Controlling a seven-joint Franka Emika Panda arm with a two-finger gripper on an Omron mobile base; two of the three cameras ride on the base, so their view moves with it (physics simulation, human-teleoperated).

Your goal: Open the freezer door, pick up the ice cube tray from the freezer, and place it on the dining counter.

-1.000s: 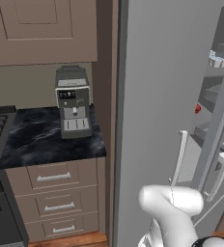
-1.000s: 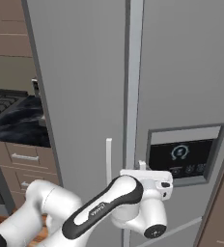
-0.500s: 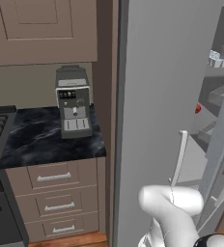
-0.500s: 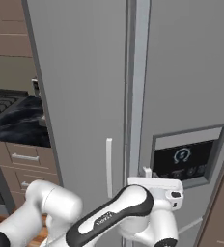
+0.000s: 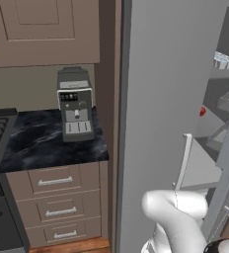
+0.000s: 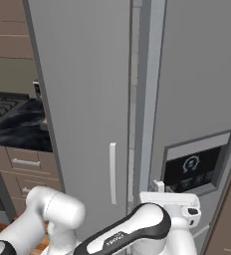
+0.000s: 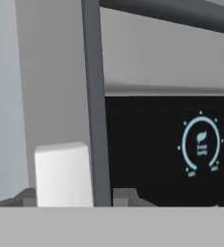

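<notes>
Facing the end effector close up, the freezer door (image 6: 197, 99) stands ajar; finger spread cannot be told.

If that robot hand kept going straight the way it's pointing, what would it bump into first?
Most likely the freezer door itself. The hand view looks squarely at its grey front and the dark dispenser recess from close up, with the pale handle low at the left. Exact depth is unclear.

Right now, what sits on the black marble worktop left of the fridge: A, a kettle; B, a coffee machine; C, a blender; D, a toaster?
B: the left base view shows a grey coffee machine with a dark control panel standing on the black marble worktop, above the brown drawers.
</notes>
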